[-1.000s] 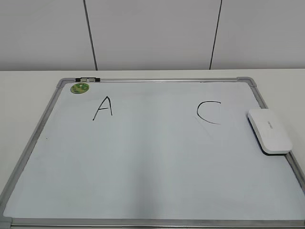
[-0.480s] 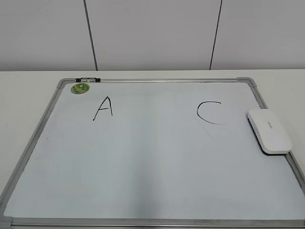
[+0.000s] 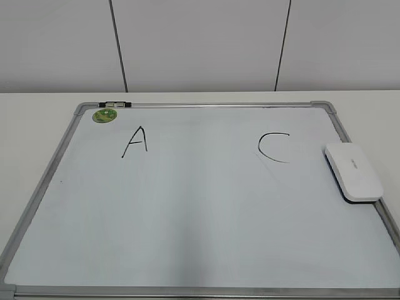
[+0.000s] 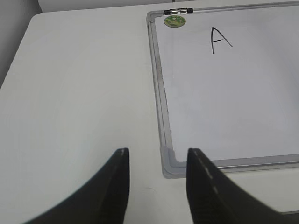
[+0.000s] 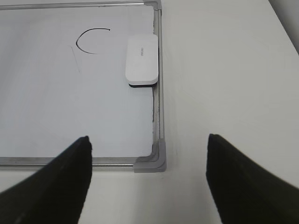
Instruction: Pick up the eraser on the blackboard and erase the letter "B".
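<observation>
The blackboard point(image 3: 187, 212) is a white board with a silver-grey frame lying flat on the table. The eraser point(image 3: 354, 171), a white rounded block, lies on the board's right edge, just right of the "C" point(image 3: 274, 147); it also shows in the right wrist view point(image 5: 142, 60). An "A" point(image 3: 135, 142) stands at the upper left. No letter "B" shows; the board between "A" and "C" is bare. My left gripper point(image 4: 156, 154) is open and empty above the board's near left corner. My right gripper point(image 5: 148, 142) is wide open and empty above the near right corner. Neither gripper shows in the exterior view.
A small round green magnet point(image 3: 105, 115) sits at the board's top left corner, next to a small clip point(image 3: 115, 104) on the frame. The white table point(image 4: 79, 93) extends left and right of the board. A panelled wall stands behind.
</observation>
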